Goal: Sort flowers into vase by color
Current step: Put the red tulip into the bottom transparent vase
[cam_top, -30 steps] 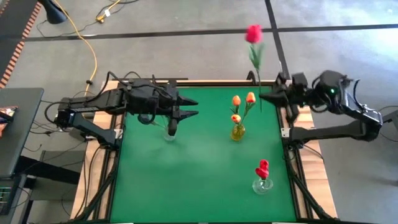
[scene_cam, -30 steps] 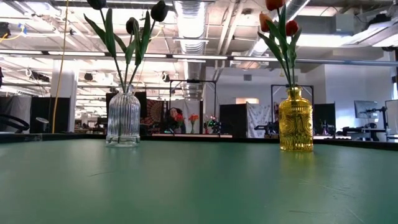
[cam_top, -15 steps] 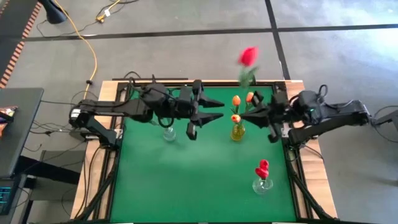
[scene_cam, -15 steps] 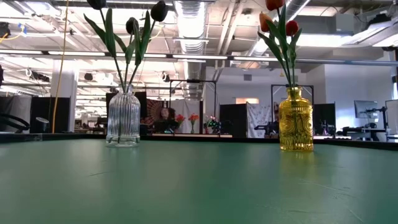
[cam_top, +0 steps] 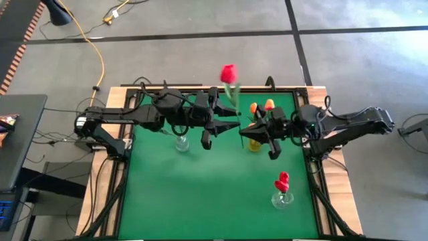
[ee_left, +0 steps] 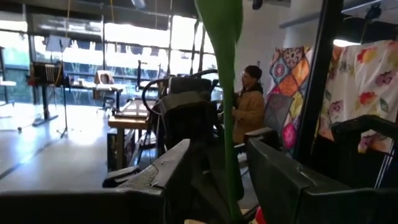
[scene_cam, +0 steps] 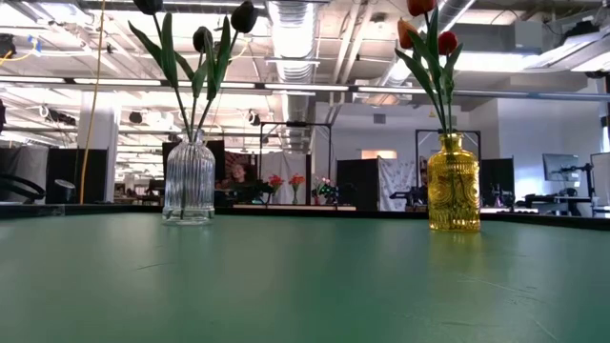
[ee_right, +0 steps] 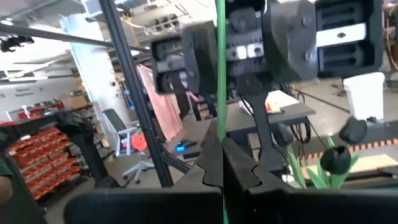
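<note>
A red tulip [cam_top: 229,72] is held by its green stem in the right gripper [cam_top: 242,128], whose fingers are pinched shut on it – the right wrist view shows the stem [ee_right: 220,68] rising straight out of the closed fingertips. Over the last second the flower has been carried from beyond the far right corner of the table in to a spot just left of the yellow vase [cam_top: 255,142], where the three orange tulips [cam_top: 261,107] stand. The left gripper [cam_top: 231,124] has also been brought in from above the clear ribbed vase [scene_cam: 189,179] of black tulips [scene_cam: 244,16] and is now set facing the right one, fingers spread, with the stem between them but not yet clamped. A hand-over is judged to be in preparation – odd, since the small clear vase [cam_top: 281,199] with two red tulips [cam_top: 283,181] sits well to the near right of the yellow vase. Only this red flower is left to be placed.
</note>
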`<action>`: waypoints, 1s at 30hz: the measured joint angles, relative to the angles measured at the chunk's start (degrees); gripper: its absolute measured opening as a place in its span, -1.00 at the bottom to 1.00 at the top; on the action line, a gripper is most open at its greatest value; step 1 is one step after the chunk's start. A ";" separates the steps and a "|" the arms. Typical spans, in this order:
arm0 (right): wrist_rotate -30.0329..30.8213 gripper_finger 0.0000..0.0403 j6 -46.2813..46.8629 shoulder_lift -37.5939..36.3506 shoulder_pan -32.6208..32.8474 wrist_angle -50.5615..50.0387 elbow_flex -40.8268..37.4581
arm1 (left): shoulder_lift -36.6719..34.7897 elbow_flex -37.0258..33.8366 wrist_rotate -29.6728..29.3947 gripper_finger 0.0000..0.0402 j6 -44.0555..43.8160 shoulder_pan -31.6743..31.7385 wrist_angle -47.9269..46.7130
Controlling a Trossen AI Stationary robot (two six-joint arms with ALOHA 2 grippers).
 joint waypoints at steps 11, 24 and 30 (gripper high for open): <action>0.09 -0.91 0.42 1.19 0.00 -0.31 0.02 | 0.02 0.00 1.61 -0.33 -0.45 0.00 -0.41; 0.09 -0.87 -0.11 0.97 -0.02 -0.44 0.02 | 0.00 0.00 2.45 -0.97 0.21 0.00 -2.15; 0.04 -0.64 -0.60 0.98 -0.40 -0.33 0.01 | -0.02 0.00 2.45 -0.99 0.21 0.01 -3.69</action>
